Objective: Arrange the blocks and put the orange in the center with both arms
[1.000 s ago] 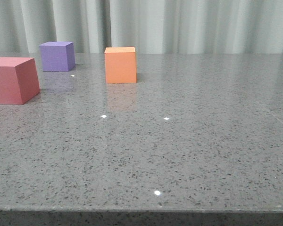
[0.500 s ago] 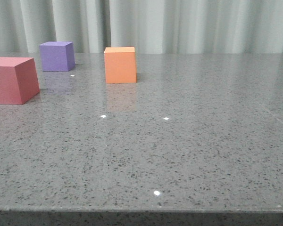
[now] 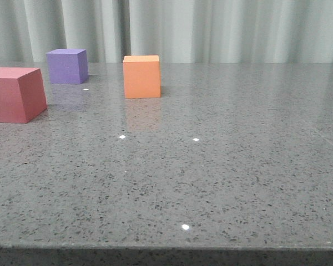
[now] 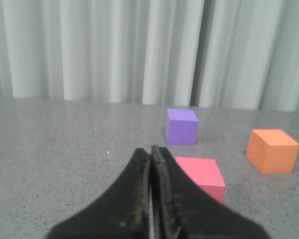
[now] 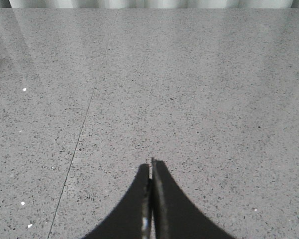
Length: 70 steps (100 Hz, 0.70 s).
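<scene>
Shiny speckled grey table [image 3: 222, 177], pale curtains [image 3: 222, 30] behind. Orange cube [image 3: 141, 76] near the back, purple cube [image 3: 67, 66] and pinkish-red cube [image 3: 14, 94] left of it. Left gripper [image 4: 150, 152] and right gripper [image 5: 151, 164] pressed together, empty.

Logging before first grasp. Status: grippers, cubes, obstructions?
Left gripper shut, empty; right gripper shut, empty. Orange cube, purple cube, pinkish-red cube apart on the table, untouched. Nothing blocking the cubes.
</scene>
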Tool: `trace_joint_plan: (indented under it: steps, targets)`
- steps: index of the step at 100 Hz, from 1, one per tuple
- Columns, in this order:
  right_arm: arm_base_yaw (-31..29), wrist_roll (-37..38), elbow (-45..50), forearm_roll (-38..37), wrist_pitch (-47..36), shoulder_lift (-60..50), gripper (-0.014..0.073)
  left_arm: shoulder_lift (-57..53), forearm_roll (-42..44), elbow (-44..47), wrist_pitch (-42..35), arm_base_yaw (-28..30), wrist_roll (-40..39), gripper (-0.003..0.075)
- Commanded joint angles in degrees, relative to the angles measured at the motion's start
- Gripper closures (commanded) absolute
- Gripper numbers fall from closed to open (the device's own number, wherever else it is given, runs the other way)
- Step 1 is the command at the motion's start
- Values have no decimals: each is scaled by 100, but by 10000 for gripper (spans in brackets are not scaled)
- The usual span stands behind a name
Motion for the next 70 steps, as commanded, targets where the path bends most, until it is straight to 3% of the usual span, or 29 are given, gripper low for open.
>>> trace_joint_plan:
  steps: [1, 13, 28, 47, 70]
  targets:
    - [-45, -24, -146, -132, -465, 31, 704, 713, 214, -802, 367, -3, -18, 741]
    - [-45, -24, -146, -132, -465, 31, 704, 1582, 383, -1537, 807, -3, -18, 741]
    - [-45, -24, -146, -132, -465, 31, 704, 2261, 383, -2063, 583, -3, -18, 741]
    - [-45, -24, -146, -132, -465, 31, 704, 2662, 383, -2146, 40, -3, -18, 741]
    - [-45, -24, -146, -132, -465, 31, 704, 2952, 373, -2146, 39, -3, -18, 741]
